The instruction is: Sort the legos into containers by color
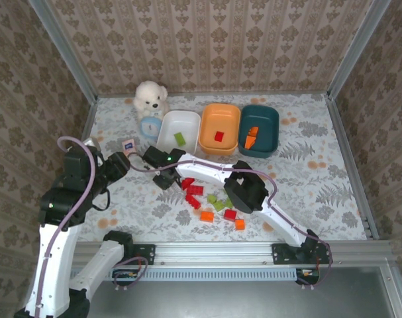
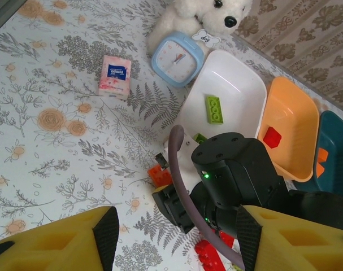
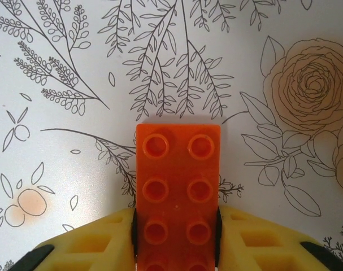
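**Floral tabletop (image 1: 320, 185): right gripper (image 3: 177, 226) clamped on an orange brick (image 3: 178, 169)**

Wallpapered walls (image 1: 214, 40) close in the tabletop on three sides. Along its far edge the white dish (image 1: 171, 126), orange dish (image 1: 217, 118) and teal dish (image 1: 263, 126) sit side by side (a green brick (image 1: 179, 138), a red brick (image 1: 218, 136) and two orange pieces (image 1: 251, 137) lie in them, in that order). Left of the tabletop's centre, the right gripper pinches the orange brick by its long sides. Loose legos (image 1: 210, 202) lie scattered between the centre and the near edge. Over the left side hangs the left gripper (image 2: 177, 248), fingers apart, holding nothing.
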